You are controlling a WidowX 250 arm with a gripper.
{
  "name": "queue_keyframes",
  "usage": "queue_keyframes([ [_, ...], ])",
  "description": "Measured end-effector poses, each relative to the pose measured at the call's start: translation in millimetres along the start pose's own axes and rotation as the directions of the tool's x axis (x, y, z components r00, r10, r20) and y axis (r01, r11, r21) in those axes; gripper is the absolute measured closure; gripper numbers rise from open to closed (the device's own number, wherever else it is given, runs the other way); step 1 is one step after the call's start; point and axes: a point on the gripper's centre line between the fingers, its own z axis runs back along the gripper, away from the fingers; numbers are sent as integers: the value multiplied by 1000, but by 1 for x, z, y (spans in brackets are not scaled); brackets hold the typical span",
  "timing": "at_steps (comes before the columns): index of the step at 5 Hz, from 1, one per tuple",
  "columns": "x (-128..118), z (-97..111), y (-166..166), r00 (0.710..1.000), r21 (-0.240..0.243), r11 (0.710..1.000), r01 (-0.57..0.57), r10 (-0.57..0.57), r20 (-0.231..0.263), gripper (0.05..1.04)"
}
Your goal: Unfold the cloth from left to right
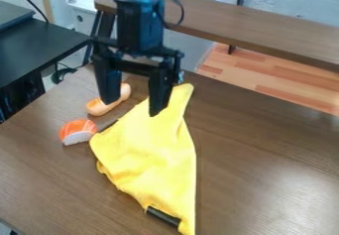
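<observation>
Fingers (pixel 159 88) are hanging spread and empty, upper centre. Cloth (pixel 149 154) is lying rumpled at centre; pinching several layers together is probably risking dragging it whole.

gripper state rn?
Gripper: open, fingers spread wide, nothing held; it hangs over the upper end of the yellow cloth and the table.

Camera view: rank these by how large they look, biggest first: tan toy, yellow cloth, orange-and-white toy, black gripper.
1. Yellow cloth
2. Black gripper
3. Tan toy and orange-and-white toy: too alike to rank, and the gripper hides part of the tan toy.
</observation>
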Motion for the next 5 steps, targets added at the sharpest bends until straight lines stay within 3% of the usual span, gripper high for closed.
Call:
queue_keyframes([
  [1,41,-22,21,998,-51,997,-63,64,21,82],
  [2,65,-21,47,985,-107,993,-40,58,165,82],
  [3,87,-24,72,937,-88,996,16,15,348,82],
  [4,100,-41,79,920,-43,998,44,-24,392,83],
  [5,112,-61,85,916,-11,997,79,-68,395,82],
])
